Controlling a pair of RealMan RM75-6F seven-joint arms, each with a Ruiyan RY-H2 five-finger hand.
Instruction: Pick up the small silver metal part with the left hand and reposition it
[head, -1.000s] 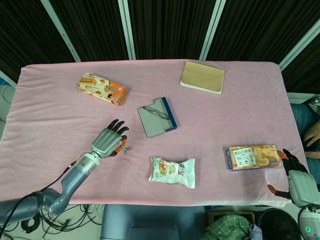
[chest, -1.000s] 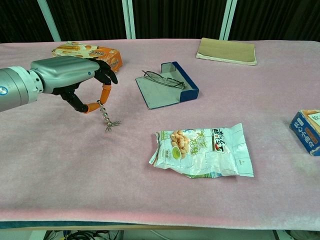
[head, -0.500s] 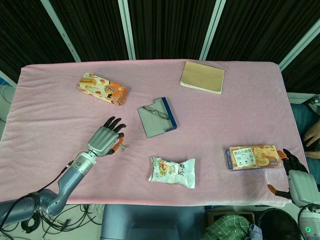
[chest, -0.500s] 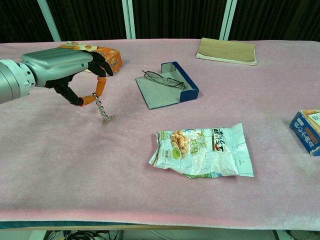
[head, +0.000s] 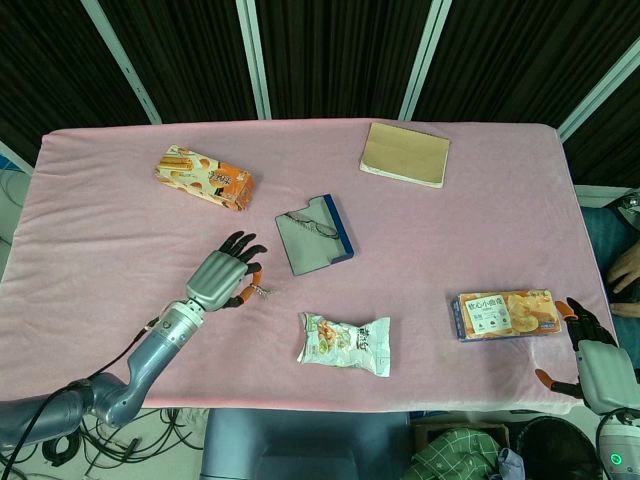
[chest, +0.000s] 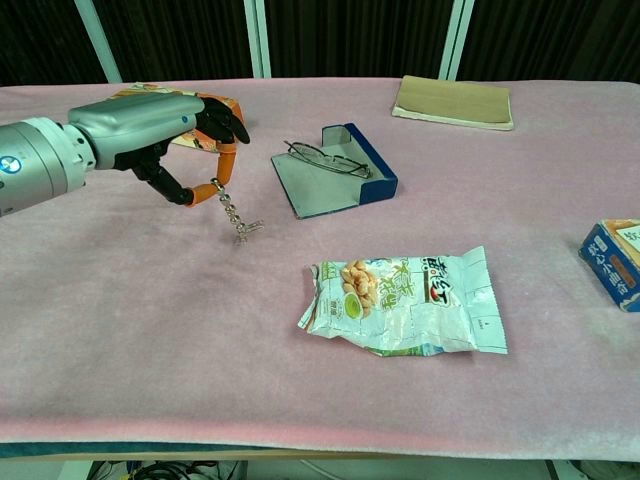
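A small silver metal part, a short chain with a clip at its lower end, hangs from my left hand. The orange fingertips pinch its top end, and the clip dangles at or just above the pink cloth. In the head view the same hand is left of centre, with the part showing at its right side. My right hand is held above the table's front right corner with fingers apart and nothing in it.
A blue glasses case with spectacles lies just right of the left hand. A snack bag lies in front, an orange box behind, a tan notebook far back, another snack box near the right hand.
The left hand first drew back to the left, then carried the dangling part to the right, closer to the glasses case. The right hand stayed still.
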